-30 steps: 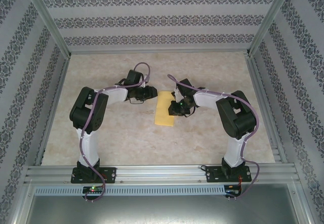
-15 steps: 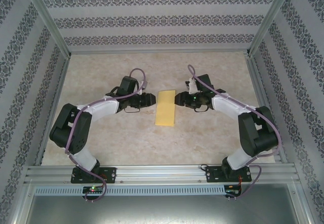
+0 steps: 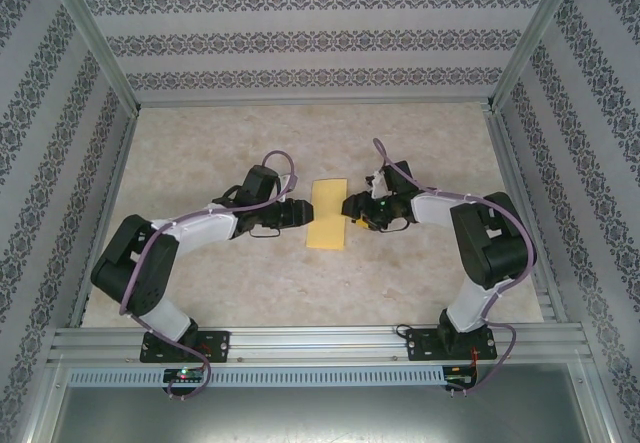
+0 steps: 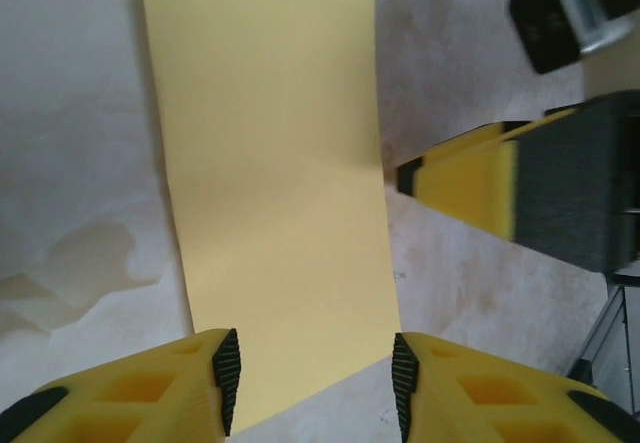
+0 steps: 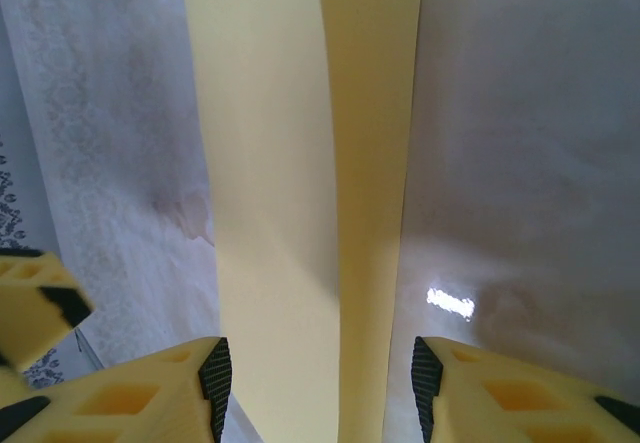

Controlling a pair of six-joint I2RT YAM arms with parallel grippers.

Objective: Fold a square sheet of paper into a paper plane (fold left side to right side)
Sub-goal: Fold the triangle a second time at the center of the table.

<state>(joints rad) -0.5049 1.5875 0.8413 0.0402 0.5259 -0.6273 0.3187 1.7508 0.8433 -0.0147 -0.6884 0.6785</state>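
The paper (image 3: 327, 215) lies flat on the worktop (image 3: 420, 143), folded into a narrow upright strip of plain yellow-orange. The left pincer (image 3: 296, 213) sits just beside the paper's left edge, at about mid-height. The right pincer (image 3: 348, 206) meets the paper's right edge slightly farther up, so the two face each other across the strip.

In the left wrist view, the left pincer (image 4: 312, 383) has its jaws spread wide and holds nothing. The paper (image 4: 270, 163) runs away from the gap between them, and the right pincer (image 4: 470, 178) shows just off the paper's right side.

In the right wrist view, the right pincer (image 5: 320, 388) is likewise spread wide and empty. The paper (image 5: 290, 163) lies between its jaws, split by a lengthwise line into a paler and a darker band. Whether either pincer touches the paper cannot be told.
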